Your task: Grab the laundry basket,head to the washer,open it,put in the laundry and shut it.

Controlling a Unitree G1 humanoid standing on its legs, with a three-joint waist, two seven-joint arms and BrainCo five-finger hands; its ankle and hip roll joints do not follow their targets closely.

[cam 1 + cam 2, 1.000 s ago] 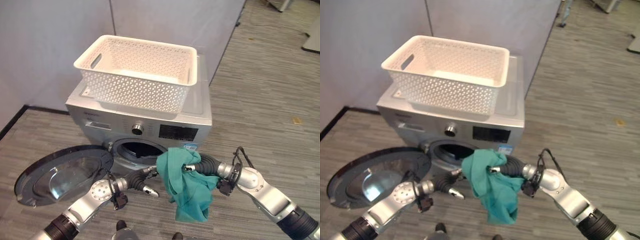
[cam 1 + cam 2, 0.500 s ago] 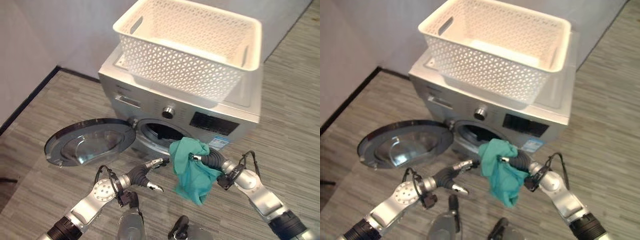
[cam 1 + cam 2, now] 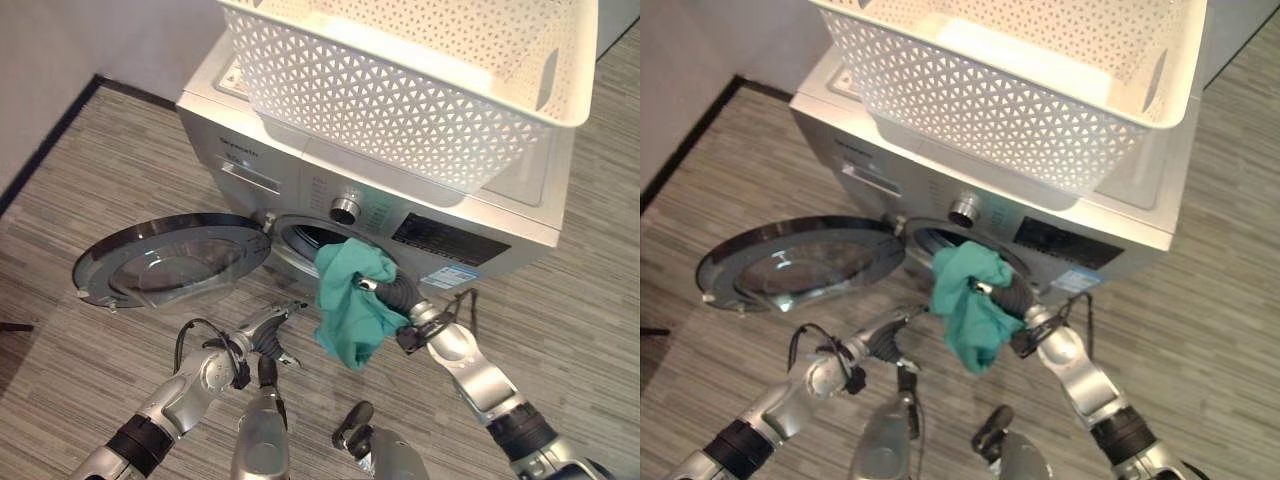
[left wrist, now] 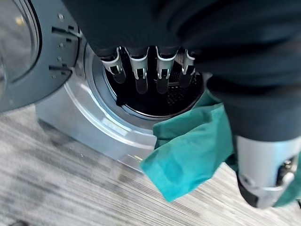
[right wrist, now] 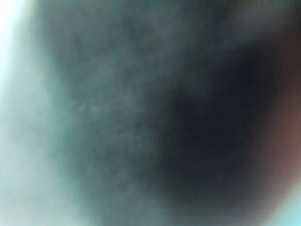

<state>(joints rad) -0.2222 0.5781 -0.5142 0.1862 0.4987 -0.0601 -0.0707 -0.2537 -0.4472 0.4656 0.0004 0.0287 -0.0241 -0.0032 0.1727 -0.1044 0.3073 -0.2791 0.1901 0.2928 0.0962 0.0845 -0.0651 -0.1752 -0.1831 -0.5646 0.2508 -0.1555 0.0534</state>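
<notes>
left eye view: right hand (image 3: 385, 290) grips teal cloth (image 3: 350, 310) at washer (image 3: 300, 190) mouth; left hand (image 3: 262, 325) fingers relaxed

White lattice laundry basket (image 3: 420, 85) sits on top of silver front-load washer (image 3: 300, 170), just behind its front edge. Washer door (image 3: 165, 262) swung fully open to robot's left, glass facing robot; drum opening (image 4: 155, 96) dark. Teal cloth (image 3: 350, 300) bunched at upper end right at drum mouth, remainder hanging down in front of washer, clear of floor, w/ right hand (image 3: 392, 292) buried in its folds.
</notes>
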